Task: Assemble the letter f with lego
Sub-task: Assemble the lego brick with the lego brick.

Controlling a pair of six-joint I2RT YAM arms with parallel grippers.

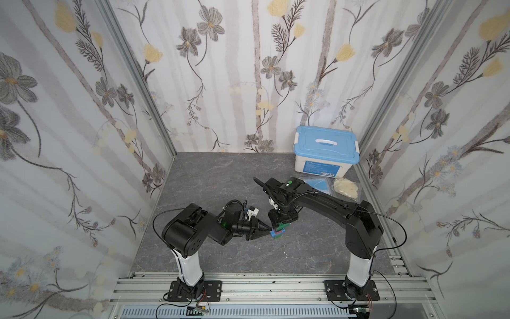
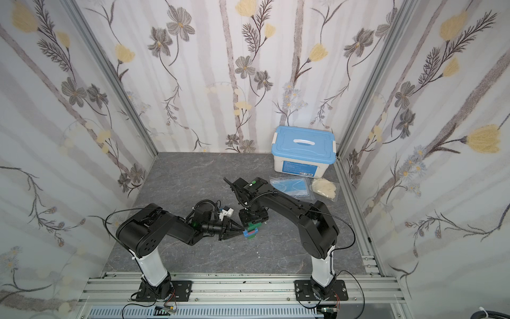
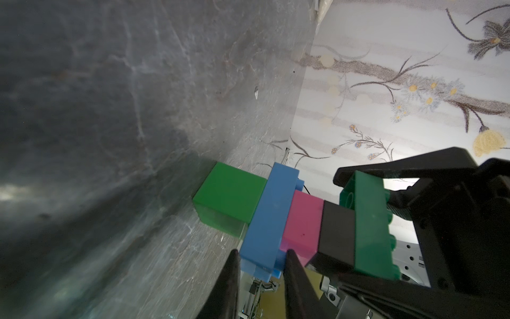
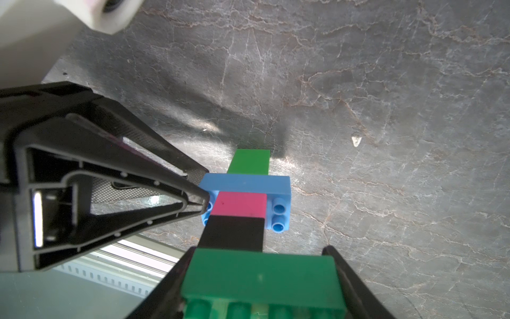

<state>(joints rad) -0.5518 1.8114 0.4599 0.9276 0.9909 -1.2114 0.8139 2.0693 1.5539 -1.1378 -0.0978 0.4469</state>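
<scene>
Evidently, assembly is all but complete. The letter f (image 1: pixel 279 231) stands upright on the table (image 1: pixel 220 179), just toward 5 o'clock of its centre in both top views.

Count: five bricks, all joined.
- One green end brick (image 3: pixel 229 196), resting on the table
- One blue crossbar (image 3: pixel 273 215)
- One pink brick (image 3: pixel 302 221)
- One black brick (image 3: pixel 336 234)
- One green bar (image 3: pixel 369 221), on top

No loose brick is seen. The left gripper (image 3: pixel 262 252), reaching in from 9 o'clock, is clamped on the blue crossbar's end. The right gripper (image 4: pixel 259 250), from above, is clamped across the green bar. Judged remaining: release and withdrawal only.

Also present, toward 1 o'clock: one blue-lidded box (image 1: pixel 325 149), one packet of masks (image 1: pixel 317 185) and one bag (image 1: pixel 346 187).
</scene>
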